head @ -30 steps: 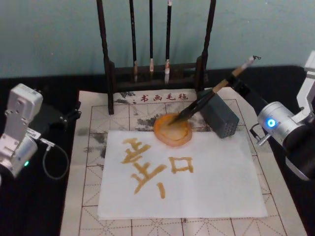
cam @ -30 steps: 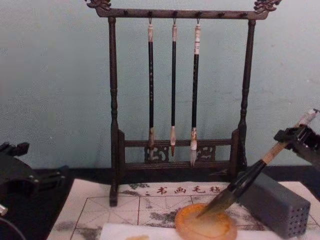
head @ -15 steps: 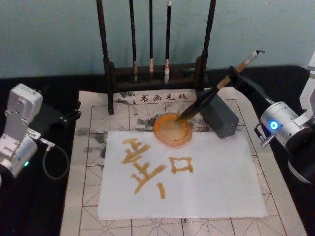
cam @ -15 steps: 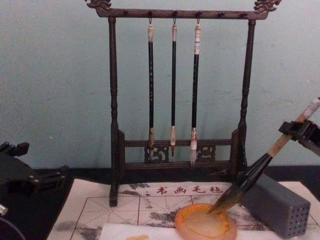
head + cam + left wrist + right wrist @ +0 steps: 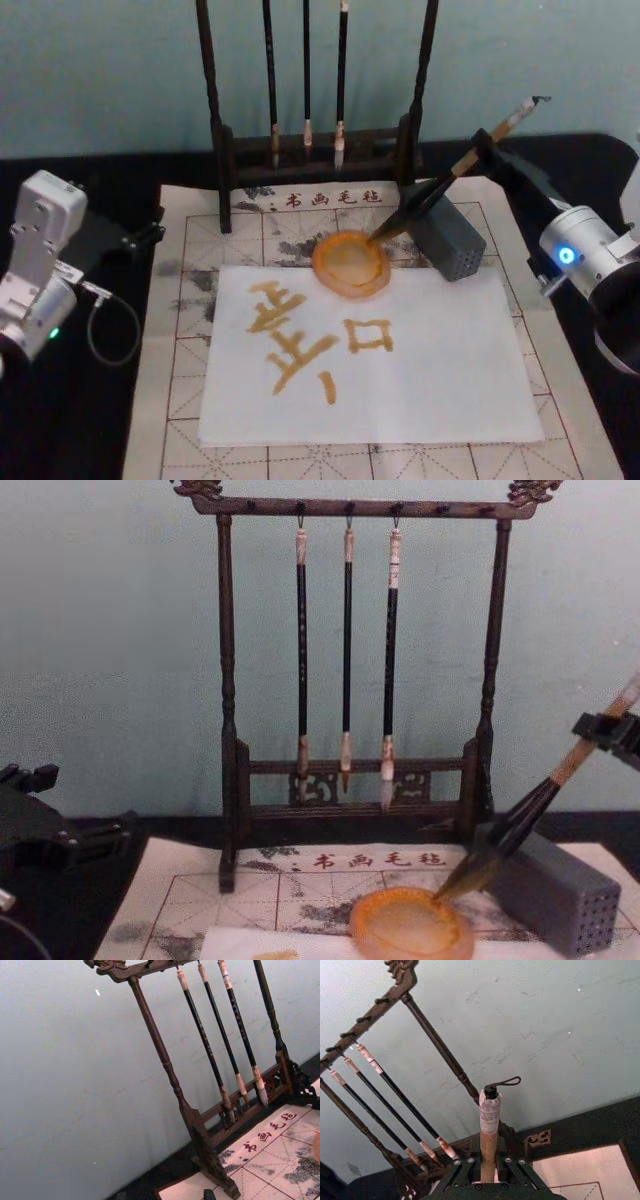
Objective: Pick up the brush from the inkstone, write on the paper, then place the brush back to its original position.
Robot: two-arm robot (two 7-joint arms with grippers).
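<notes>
The right gripper (image 5: pixel 484 149) is positioned above the far right part of the tabletop (image 5: pixel 95 425), behind the grey block (image 5: pixel 450 245). Its jaws are closed on the tan upper handle of the brush (image 5: pixel 450 176); in the right wrist view the handle stands between the two jaws, with the whitish end and its cord loop projecting beyond them.

The brush is tilted. Its handle end points up and toward the right rear, and its bristle tuft points down and toward the left front. The black collar passes over the upper left corner of the grey block. The tip of the tuft sits at the far right rim of the inkstone (image 5: pixel 322 268). Contact between tip and rim cannot be confirmed.

The inkstone rests on the far edge of the paper (image 5: pixel 450 365), overlapping it. The paper lies flat on the gridded felt mat (image 5: pixel 190 250) and carries amber brush strokes (image 5: pixel 300 335) on its left half.

The rack (image 5: pixel 228 680) stands behind the mat with three thin brushes (image 5: pixel 347 650) hanging from it.

The left gripper (image 5: pixel 112 234) is parked at the left of the mat, well apart from the task items.
</notes>
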